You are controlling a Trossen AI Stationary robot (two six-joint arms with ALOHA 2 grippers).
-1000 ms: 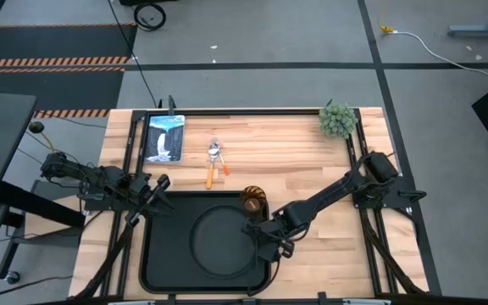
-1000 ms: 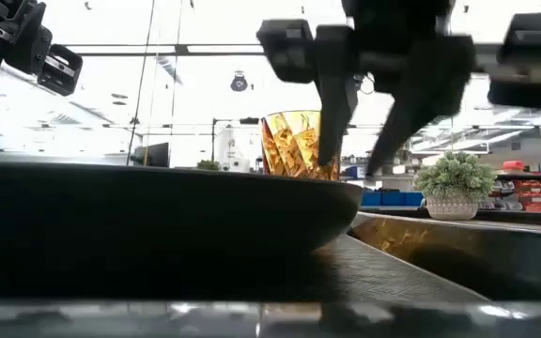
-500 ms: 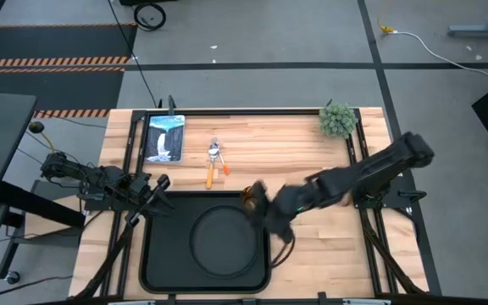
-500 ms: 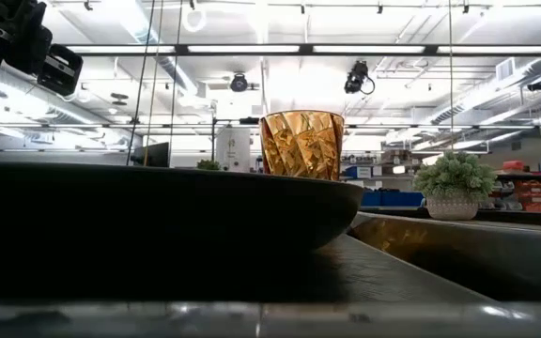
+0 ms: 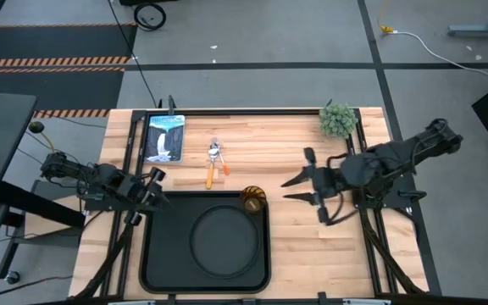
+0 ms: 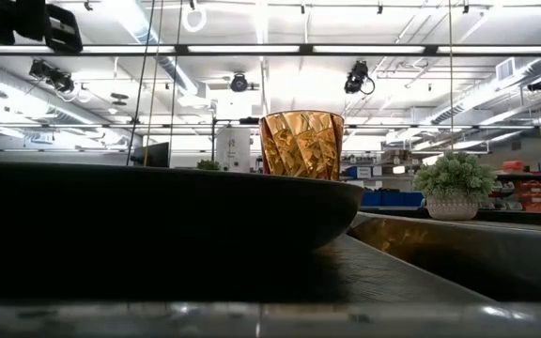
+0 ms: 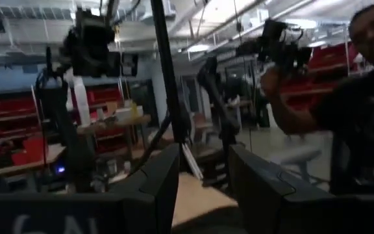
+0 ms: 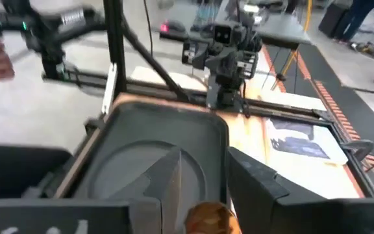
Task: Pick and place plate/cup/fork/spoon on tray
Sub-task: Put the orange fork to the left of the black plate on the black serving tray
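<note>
The round black plate (image 5: 219,240) lies flat in the black tray (image 5: 161,254) at the table's near edge; both also show in the right wrist view, plate (image 8: 135,170) and tray (image 8: 141,123). The amber cup (image 5: 253,199) stands upright at the tray's far right corner and shows in the low view (image 6: 301,145); whether it stands inside the rim I cannot tell. A spoon (image 5: 215,152) and an orange-handled utensil (image 5: 209,176) lie on the wood beyond the tray. My right gripper (image 5: 291,188) is open and empty, raised to the right of the cup. My left gripper (image 5: 154,181) is open and empty at the tray's far left corner.
A small potted plant (image 5: 337,120) stands at the far right corner and a picture card (image 5: 163,137) lies at the far left. A person (image 7: 359,97) shows beyond the table in the left wrist view. Bare wood (image 5: 312,254) lies right of the tray.
My right gripper has risen from the plate's right edge in the tray and gone toward the table's right edge, past the cup, staying open. The plate and cup stay where they were. My left gripper has risen a little.
</note>
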